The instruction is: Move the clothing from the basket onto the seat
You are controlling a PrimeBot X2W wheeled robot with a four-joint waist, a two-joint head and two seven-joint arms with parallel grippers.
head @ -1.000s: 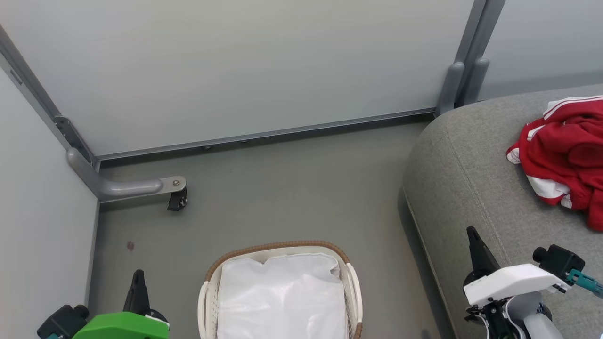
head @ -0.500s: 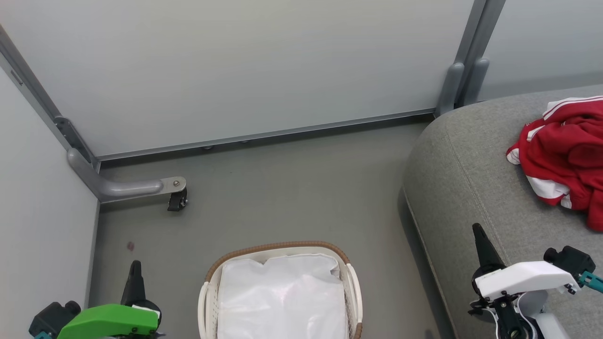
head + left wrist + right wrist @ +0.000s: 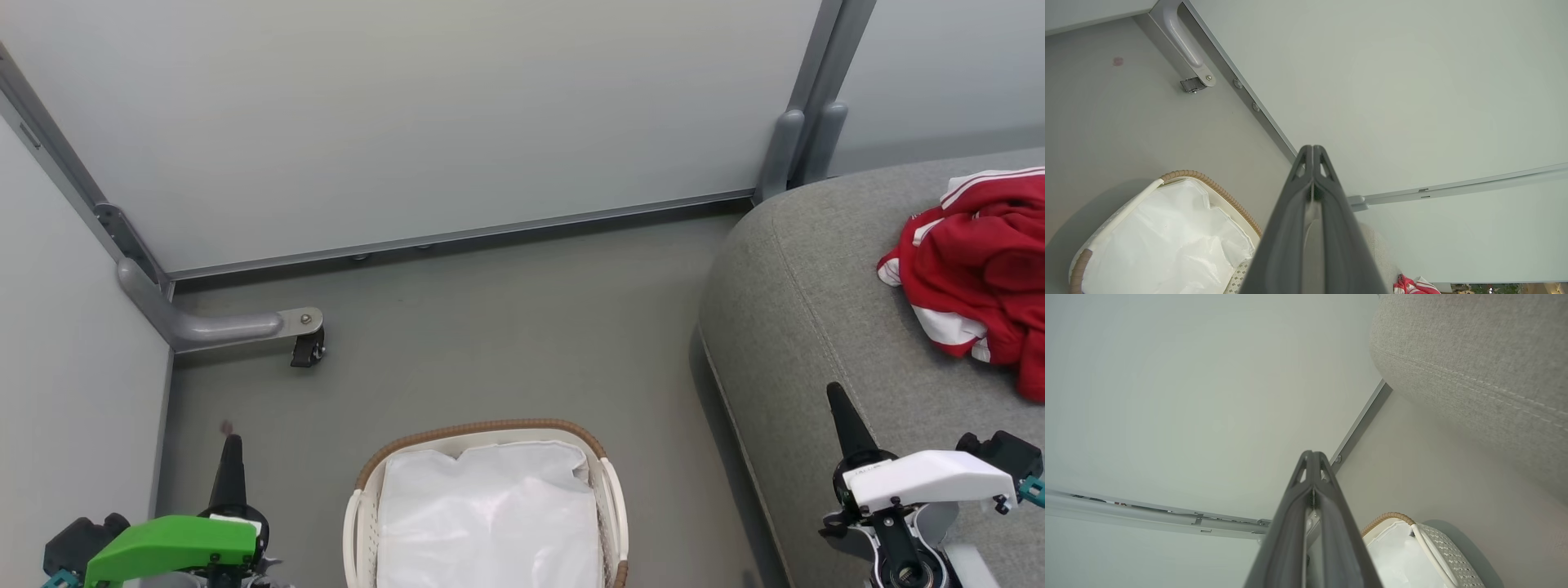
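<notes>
Nearest, at the bottom middle of the head view, the basket [image 3: 482, 426] stands on the grey floor [image 3: 506, 327], its near part cut off by the picture's edge. What shows inside it is a white liner [image 3: 490, 523], crumpled and spread across the whole opening. Just left of the basket the left claw [image 3: 231, 447] hangs over the floor with its 2 dark fingers pressed together, and nothing sits between them. At the near right the right claw [image 3: 838, 398] is over the near part of the seat [image 3: 808, 310], its 2 fingers likewise together on nothing; both wrist views show the finger pairs meeting at the tips. A strip of floor separates the basket from the seat's rounded left side, where a stitched seam runs along the edge. Farther back on the right, the clothing [image 3: 980, 269] lies in 1 rumpled red heap with white stripes on top of the seat, well apart from the basket and partly cut off by the right edge. On the far left a grey metal foot [image 3: 220, 325] with a small black pad [image 3: 307, 349] reaches out over the floor from the side partition. Farthest off, a pale wall panel [image 3: 408, 122] closes the space, and a grey post [image 3: 804, 139] stands beside the seat's far left corner.
</notes>
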